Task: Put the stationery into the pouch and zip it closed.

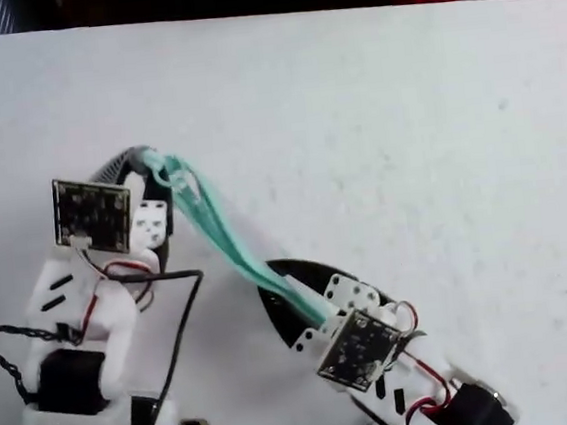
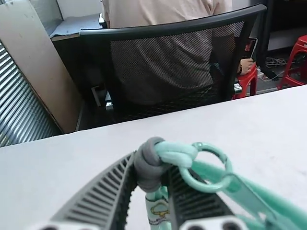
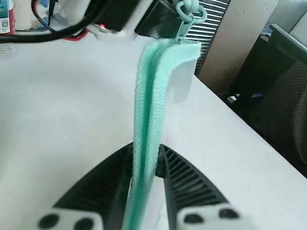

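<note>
White bench (image 1: 404,110) takes up most of what I can see. A black mesh chair (image 2: 168,62) stands at its far side, and a red stool (image 2: 295,57) is off by the corner. Two arms sit side by side on the bench. The left arm (image 1: 81,302) is white with black wires on it, and the right arm (image 1: 398,362) is next to it.

Between them is the pouch (image 1: 232,248). It is light green and long. It is pulled out straight from one arm to the other and turned on its thin edge. I cannot tell if its lower edge touches the bench.

The right tool (image 3: 145,151) is squeezed tight on one end of the pouch, with one black finger on each flat side. The left tool (image 2: 152,163) is at the other end. Its two black ribbed fingers (image 2: 100,191) are pressed in on a grey knot (image 2: 149,167) of cord, and that is all it has hold of. The knot is tied to a light green cord. That cord goes through a small green ring (image 2: 209,145) at the pouch's end. I cannot tell if the zip is open or shut.
</note>
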### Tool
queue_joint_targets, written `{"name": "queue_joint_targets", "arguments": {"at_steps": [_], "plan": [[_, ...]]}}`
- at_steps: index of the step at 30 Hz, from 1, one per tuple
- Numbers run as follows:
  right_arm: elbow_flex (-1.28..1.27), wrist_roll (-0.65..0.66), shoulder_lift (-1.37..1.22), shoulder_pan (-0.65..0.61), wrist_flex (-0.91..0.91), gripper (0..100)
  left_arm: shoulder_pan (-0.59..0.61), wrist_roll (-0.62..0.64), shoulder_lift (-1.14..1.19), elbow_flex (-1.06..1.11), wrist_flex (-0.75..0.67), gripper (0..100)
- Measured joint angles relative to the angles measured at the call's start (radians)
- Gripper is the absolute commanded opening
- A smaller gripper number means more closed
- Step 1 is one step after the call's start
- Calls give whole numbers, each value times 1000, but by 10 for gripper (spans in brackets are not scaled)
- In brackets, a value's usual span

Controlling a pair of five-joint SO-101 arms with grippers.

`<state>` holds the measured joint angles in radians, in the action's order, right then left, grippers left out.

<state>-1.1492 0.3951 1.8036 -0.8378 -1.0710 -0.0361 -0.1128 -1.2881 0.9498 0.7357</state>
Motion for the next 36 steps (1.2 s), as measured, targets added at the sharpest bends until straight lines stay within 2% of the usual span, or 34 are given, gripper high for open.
{"name": "queue_joint_targets", "arguments": {"at_steps": [6, 15, 26, 31, 36], "plan": [[14, 0, -2, 0, -15, 19, 63, 0, 41, 35, -91, 22], [52, 0, -8, 0, -44, 19, 167, 0, 341, -5, -160, 23], [52, -2, -8, -2, -43, 19, 206, 0, 473, -21, -241, 23], [72, 2, 5, -14, -64, 19, 304, 2, 598, -34, -324, 23], [72, 2, 3, -15, -64, 19, 327, 0, 623, -34, -350, 23]]}}
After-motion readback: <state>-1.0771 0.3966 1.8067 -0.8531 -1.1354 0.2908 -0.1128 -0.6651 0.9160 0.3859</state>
